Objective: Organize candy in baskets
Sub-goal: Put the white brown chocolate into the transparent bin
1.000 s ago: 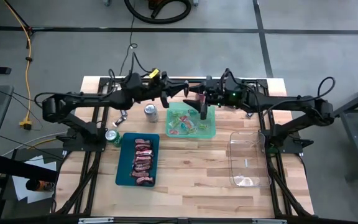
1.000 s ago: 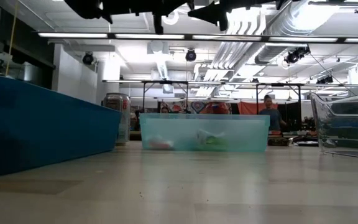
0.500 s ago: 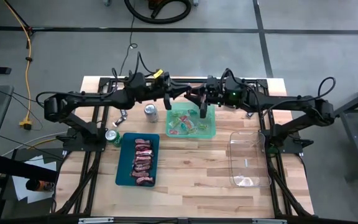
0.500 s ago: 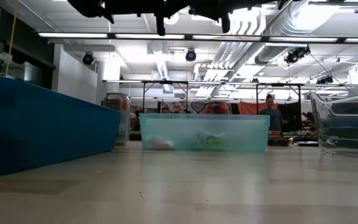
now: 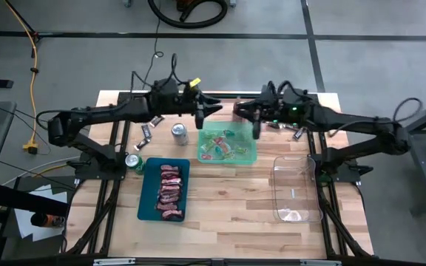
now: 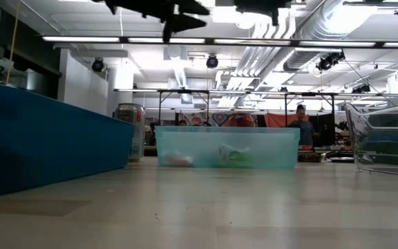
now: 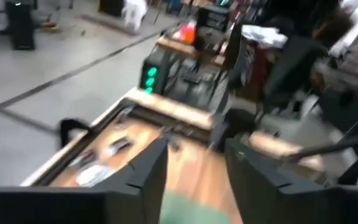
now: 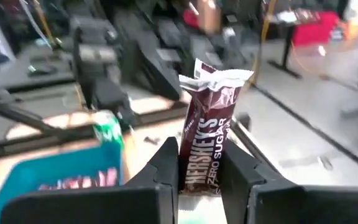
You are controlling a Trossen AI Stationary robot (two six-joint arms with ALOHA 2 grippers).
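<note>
My right gripper is shut on a brown Hershey's bar and stands high over the far right corner of the light green basket. My left gripper hangs open and empty just left of it, above the same basket's far edge. The green basket holds a few bright candies. Red and pink candies lie in the dark teal basket. The clear basket stands at the right. Loose candies lie on the table at the far left. My right gripper pinches the lower part of the Hershey's bar between its two fingers. The fingers lie nearly level and point toward the table's left. The bar stands out past the fingertips with its crimped end free, lifted well clear of the table and baskets.
Three soda cans stand on the table, one left of the green basket, a dark red one behind it and a green one by the teal basket's far left corner. More loose candies lie at the far right. Bare wood lies along the near edge.
The two grippers met over the green basket's far edge and have since drawn apart. My right gripper has gone toward the table's right edge with the bar. My left gripper has tipped up to nearly level.
</note>
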